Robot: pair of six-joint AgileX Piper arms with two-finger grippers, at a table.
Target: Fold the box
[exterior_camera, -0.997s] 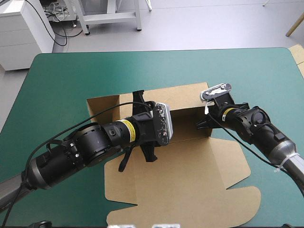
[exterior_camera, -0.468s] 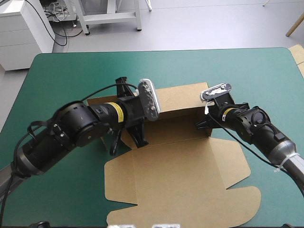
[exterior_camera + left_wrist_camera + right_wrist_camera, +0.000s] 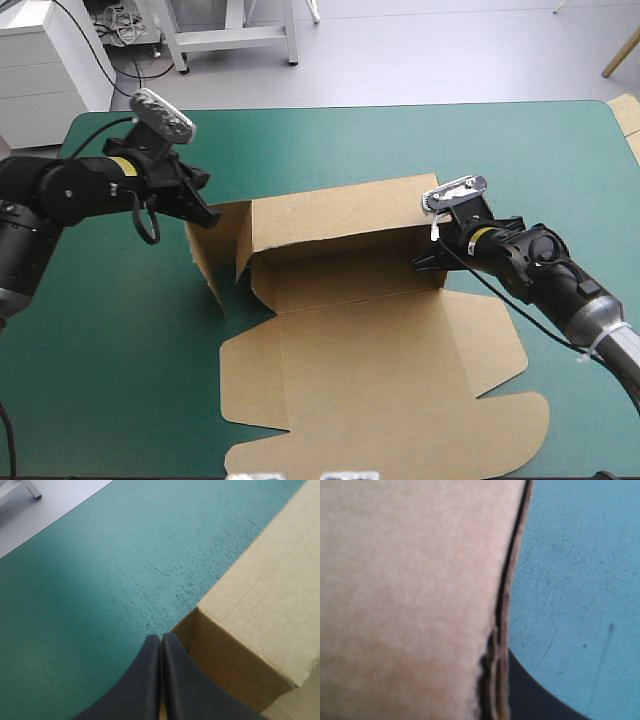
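Observation:
The brown box (image 3: 380,350) lies in the middle of the table with its back wall raised, a left side flap standing up and the lid flat toward the near edge. My left gripper (image 3: 205,210) is shut at the box's far left corner, outside the standing flap. In the left wrist view its tips (image 3: 161,637) meet just beside the box corner (image 3: 210,645), and nothing shows between them. My right gripper (image 3: 430,262) is shut on the box's right end wall. The board (image 3: 410,580) runs between its fingers (image 3: 535,700).
The bare teal-green cover (image 3: 120,350) stretches to the left of the box and along the far side. A strip of tan board (image 3: 628,112) shows at the table's far right corner.
My left arm has swung from over the box's middle out to the far left corner. The box's left flaps, earlier hidden under the arm, now stand up. The right arm has not moved.

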